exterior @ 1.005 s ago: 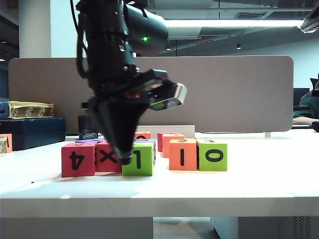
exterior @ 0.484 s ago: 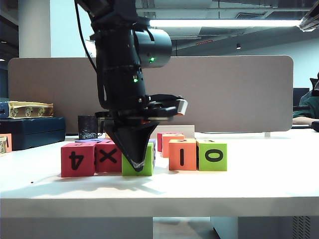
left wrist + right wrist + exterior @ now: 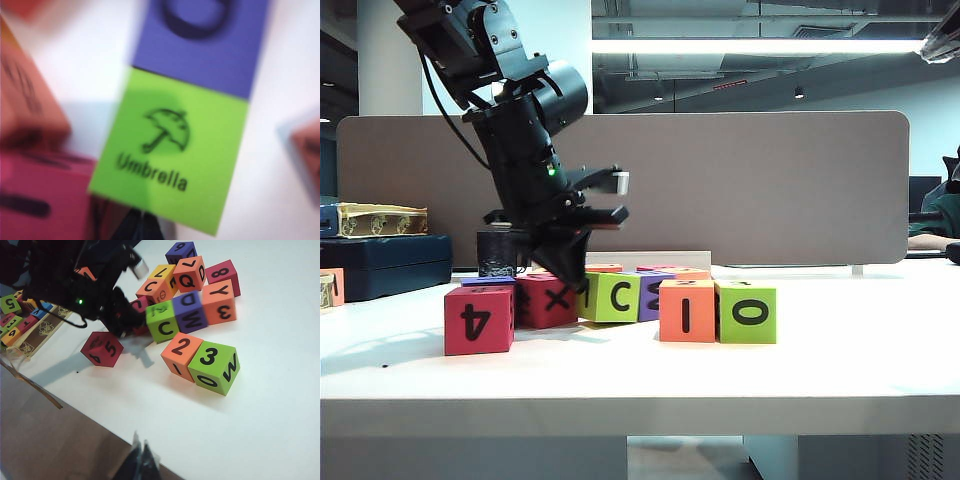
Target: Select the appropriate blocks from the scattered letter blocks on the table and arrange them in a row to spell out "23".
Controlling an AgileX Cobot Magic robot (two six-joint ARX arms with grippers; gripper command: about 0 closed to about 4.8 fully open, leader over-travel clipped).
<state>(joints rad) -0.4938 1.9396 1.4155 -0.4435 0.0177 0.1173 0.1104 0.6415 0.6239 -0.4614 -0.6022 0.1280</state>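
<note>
An orange block (image 3: 181, 354) with "2" on top and a lime-green block (image 3: 214, 365) with "3" on top sit side by side on the white table (image 3: 260, 430). In the exterior view the same two blocks show "1" (image 3: 686, 310) and "0" (image 3: 747, 312) on their fronts. My left gripper (image 3: 572, 283) is shut and empty, with its tip low between a red "X" block (image 3: 545, 300) and a lime-green "C" block (image 3: 612, 297). In its wrist view the left gripper (image 3: 142, 226) points at that block's umbrella face (image 3: 170, 150). My right gripper (image 3: 141, 460) is shut and empty, over the table's front edge.
A red "4" block (image 3: 478, 320) stands front left. More letter blocks (image 3: 197, 280) cluster behind the pair, among them a purple one (image 3: 189, 310). A red "5" block (image 3: 102, 349) lies apart. A dark case (image 3: 385, 265) and a black cup (image 3: 496, 255) stand at the back left.
My left arm has swung back and tilted to the left. The lime-green block that stood in front showing "1" has been pushed back and now shows "C". The red "X" block has shifted.
</note>
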